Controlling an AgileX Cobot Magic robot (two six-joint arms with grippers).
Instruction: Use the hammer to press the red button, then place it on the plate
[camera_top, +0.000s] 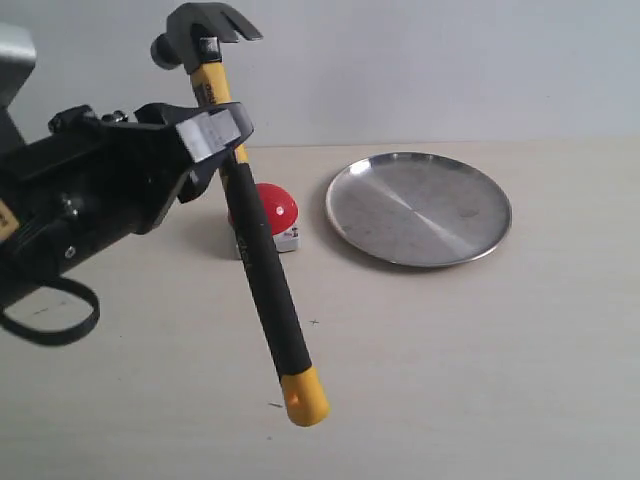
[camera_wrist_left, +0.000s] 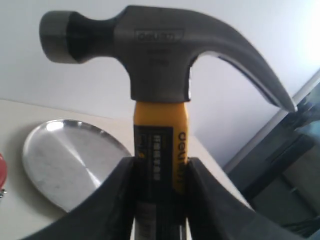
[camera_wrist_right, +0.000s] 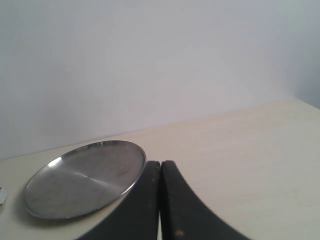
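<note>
The left tool (camera_top: 225, 140) is closed partway around a small claw hammer (camera_top: 262, 265) with a dark steel head and a black rubber handle tipped in yellow. Its two pads pinch the yellow band just under the head. The hammer hangs clear of the counter (camera_top: 450, 380), head uppermost, with the handle slanting down. The right tool (camera_wrist_right: 160, 200) has its jaws pressed together on nothing.

The glossy red button (camera_top: 272, 208), a dome on a grey-white square base, sits on the counter behind the handle, partly hidden. Near it but apart lies the round, shallow, shiny silver metal plate (camera_top: 420, 208).

The press looks like the step in hand, though I cannot tell if the dome has been pushed. With the head pointing up, the next move probably calls for swinging the handle's free end up to the right, likely for the right tool to take.

The counter is pale, matte and smooth, and a plain white wall (camera_top: 450, 70) stands behind it.
</note>
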